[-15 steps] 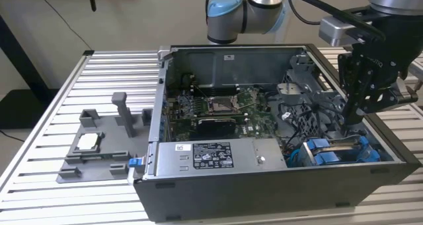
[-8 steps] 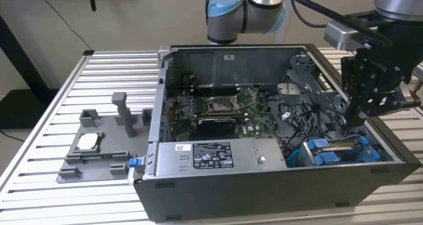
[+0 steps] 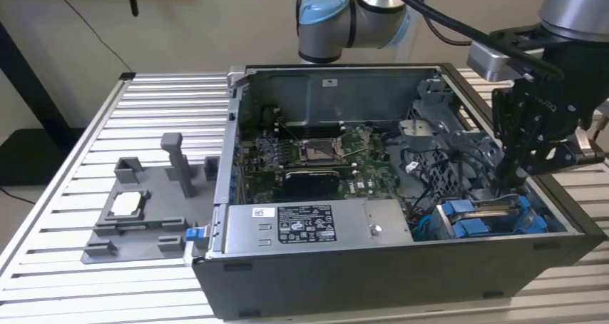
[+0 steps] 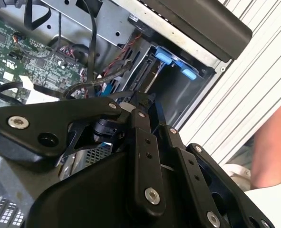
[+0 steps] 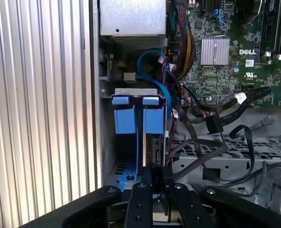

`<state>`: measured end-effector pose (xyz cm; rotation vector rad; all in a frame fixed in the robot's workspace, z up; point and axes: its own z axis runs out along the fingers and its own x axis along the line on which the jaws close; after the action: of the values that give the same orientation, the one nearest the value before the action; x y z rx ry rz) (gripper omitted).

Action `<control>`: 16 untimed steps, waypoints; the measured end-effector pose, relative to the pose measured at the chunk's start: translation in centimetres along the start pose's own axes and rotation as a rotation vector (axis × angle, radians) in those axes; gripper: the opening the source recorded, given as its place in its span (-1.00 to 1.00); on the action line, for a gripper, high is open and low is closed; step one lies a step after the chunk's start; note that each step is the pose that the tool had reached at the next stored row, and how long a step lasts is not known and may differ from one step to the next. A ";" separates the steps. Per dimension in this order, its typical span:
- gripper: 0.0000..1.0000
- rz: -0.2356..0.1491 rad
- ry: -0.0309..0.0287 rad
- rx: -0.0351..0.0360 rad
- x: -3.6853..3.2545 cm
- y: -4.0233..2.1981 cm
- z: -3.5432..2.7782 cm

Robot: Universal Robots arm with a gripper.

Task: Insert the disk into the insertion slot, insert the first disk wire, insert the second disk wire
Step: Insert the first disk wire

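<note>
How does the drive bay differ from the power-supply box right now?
The power-supply box is a closed box with a white sticker; the drive bay is an open frame with blue tabs. The box sits toward the exterior view's left, the bay toward its right. The hand reaches down at the bay, apart from the box. Both are grey metal.

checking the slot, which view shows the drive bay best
First wrist view: looks straight into the drive bay, blue tabs plain. Exterior view shows it slantwise; in the second wrist view the gripper hides much of it.
</note>
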<state>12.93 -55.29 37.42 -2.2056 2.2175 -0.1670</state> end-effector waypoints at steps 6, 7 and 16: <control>-0.61 0.003 -0.0022 -0.0083 0.34 -0.19 0.27; -0.61 0.003 -0.0025 -0.0098 0.39 -0.22 0.32; -0.61 0.007 -0.0043 -0.0199 0.63 -0.47 0.65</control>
<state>13.44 -55.96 36.86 -2.2059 2.2338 -0.1406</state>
